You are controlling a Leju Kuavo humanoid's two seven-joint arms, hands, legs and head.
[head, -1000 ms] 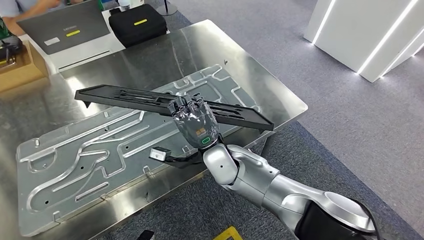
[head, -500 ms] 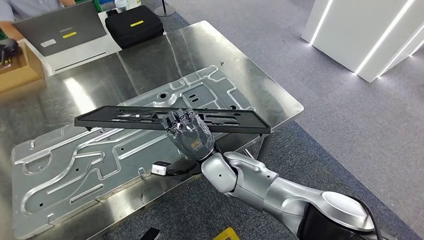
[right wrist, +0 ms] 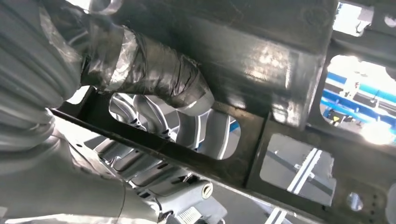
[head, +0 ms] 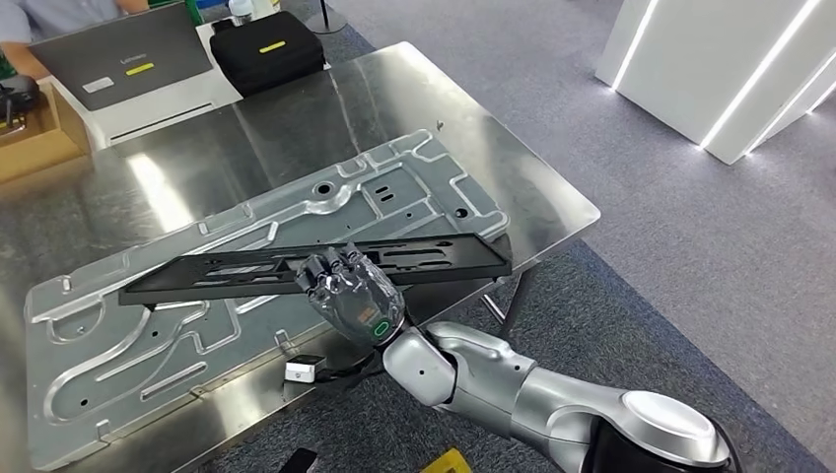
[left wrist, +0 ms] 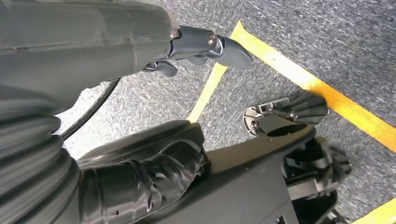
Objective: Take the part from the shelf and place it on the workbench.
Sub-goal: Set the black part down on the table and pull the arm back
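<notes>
Above the near edge of the steel workbench (head: pixel 552 197), the robot's right hand (head: pixel 347 296) gripped the part (head: pixel 434 254) near its middle, fingers curled over the near long edge, so that the piece reached out to either side of the hand. The part was a long, flat black frame, pierced along its length by slots and rectangular cut-outs, and it hung tilted slightly over a grooved aluminium plate (head: pixel 148 325) lying on the bench; whether it touched the plate could not be told. From the right wrist camera, the thumb (right wrist: pixel 154 74), wrapped in tape, pressed against the underside of the black frame (right wrist: pixel 261 60), and the hand's fingers showed through the cut-outs, a closeness the head camera did not give. The head camera alone took in the bench's far side, where a grey laptop (head: pixel 123 59) and a black case (head: pixel 271 47) sat on a white table, a cardboard box (head: pixel 34 133) beside them and a person's arm behind the laptop. The left hand (left wrist: pixel 201 46) hung over grey carpet (left wrist: pixel 327 37) crossed by yellow tape lines (left wrist: pixel 327 95), holding nothing, its fingers loosely apart.
</notes>
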